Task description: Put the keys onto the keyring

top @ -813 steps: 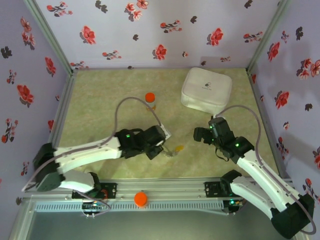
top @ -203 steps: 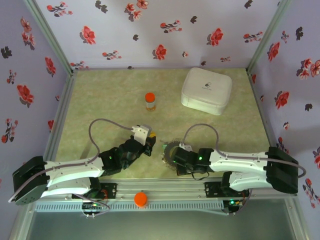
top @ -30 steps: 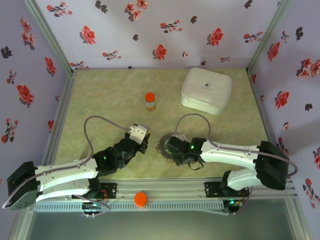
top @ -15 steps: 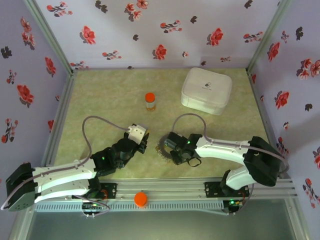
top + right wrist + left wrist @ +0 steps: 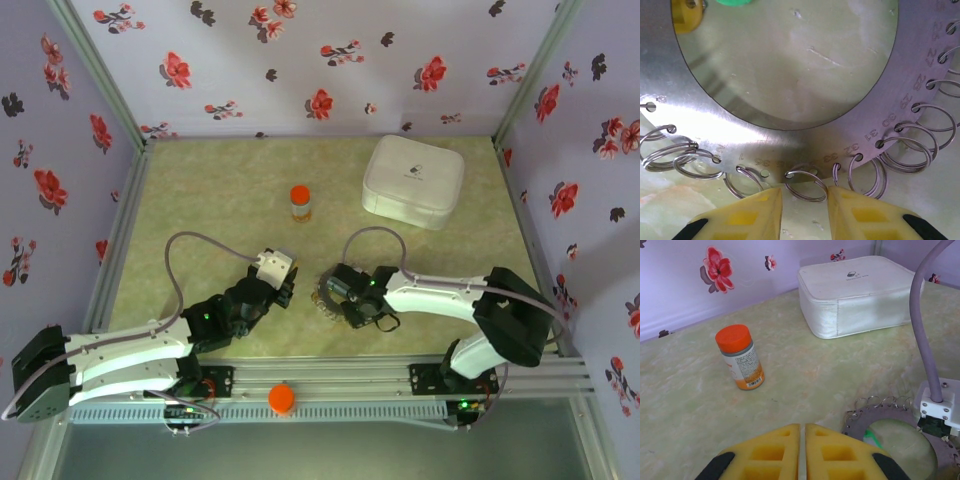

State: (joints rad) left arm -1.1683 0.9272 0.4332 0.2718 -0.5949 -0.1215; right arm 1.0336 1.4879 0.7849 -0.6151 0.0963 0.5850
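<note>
The keyring (image 5: 790, 140) lay midway along the tabletop's (image 5: 200, 180) near edge, keys (image 5: 687, 15) inside its hole. The right gripper (image 5: 804, 200) stood parted astride one rim loop (image 5: 805, 185); the left gripper (image 5: 802, 429) was clenched, seemingly empty. Likely step: securing that loop; next, fetching a key.

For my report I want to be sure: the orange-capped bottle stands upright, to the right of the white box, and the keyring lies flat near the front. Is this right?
One point is wrong. The top external view shows the orange-capped bottle standing upright to the left of the white box, not to its right. The keyring does lie flat near the front.
</note>
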